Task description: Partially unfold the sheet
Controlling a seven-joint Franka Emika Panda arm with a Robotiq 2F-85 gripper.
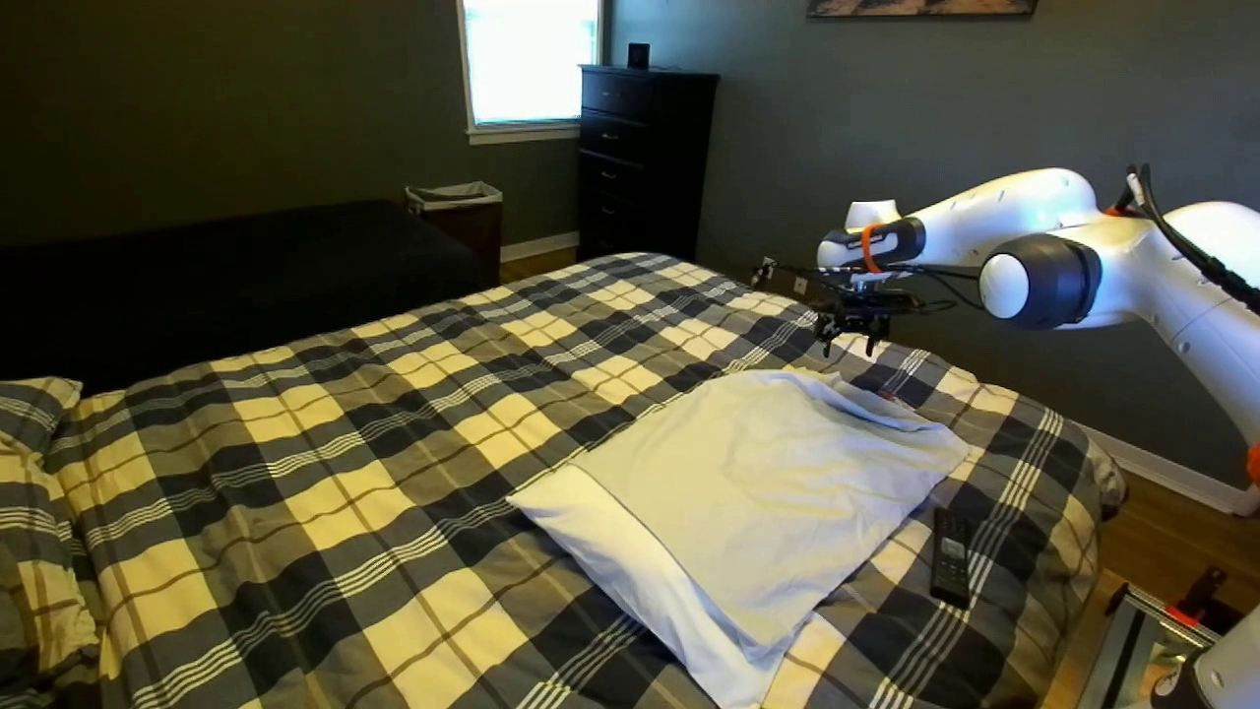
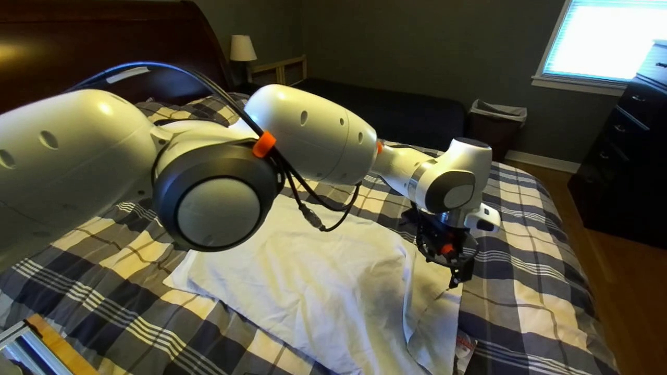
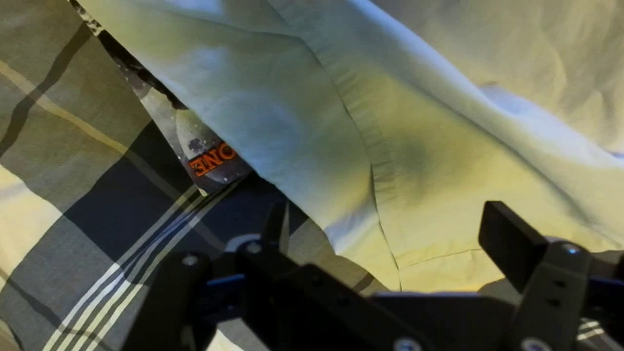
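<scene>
While our worktop [image 1: 325, 473], a bed, lies under a plaid bedspread [image 2: 521, 312] of yellow, grey, dark blue and white, we see the white robot arm [image 1: 1004, 212] stretched over it in both exterior views.

Next in size comes the sheet [image 1: 728, 492], pale grey to white, lying on the bedspread in a layered rectangle. At one end a whiter lower layer shows beyond the upper one; at the opposite end, nearest the tool [image 1: 849, 345], we see the cloth wrinkled, with a raised fold running slantwise across it.

Smaller than the sheet, the tool points down with its two fingers [image 3: 512, 243] spread well apart. From the wrist view, we see a seamed corner of the sheet beneath the gap between those fingers, the rest of the cloth stretching away from the tool. In an exterior view the fingertips [image 1: 871, 347] show against the plaid, near the wrinkled end and apart from the cloth; how high they hang above the bedspread we cannot tell.

Black and slim, a remote control [image 1: 951, 556] lies on the bedspread just beside one side of the sheet. Smallest, as far as it shows, is a printed item [image 3: 204, 163] with orange letters reading "ONE", partly under the sheet's edge near that corner; what it is, we cannot tell.
</scene>
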